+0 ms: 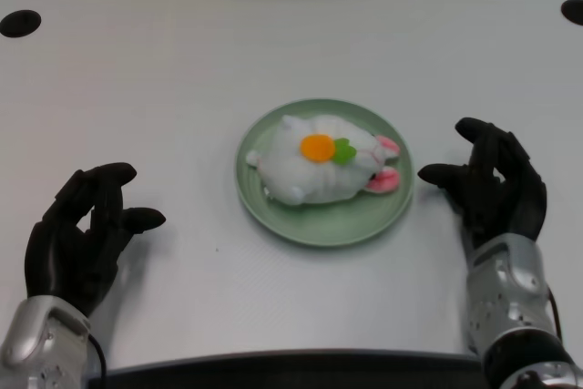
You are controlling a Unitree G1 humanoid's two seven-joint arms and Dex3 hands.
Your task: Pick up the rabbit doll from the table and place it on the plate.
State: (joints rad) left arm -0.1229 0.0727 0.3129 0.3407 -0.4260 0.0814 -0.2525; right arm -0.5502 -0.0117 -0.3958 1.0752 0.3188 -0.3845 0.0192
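White rabbit doll [321,168] lies on its side on the green plate [273,211], orange patch and green leaf facing up, pink ears toward the plate's right rim. Plate sits at mid-table [182,70]. Left hand [82,234] hovers above the table well apart from the plate, fingers loosely apart, holding nothing.

White table [182,70], two dark holes [20,23] at far corners

Bright, even light; soft shadows, perhaps slightly blurred.
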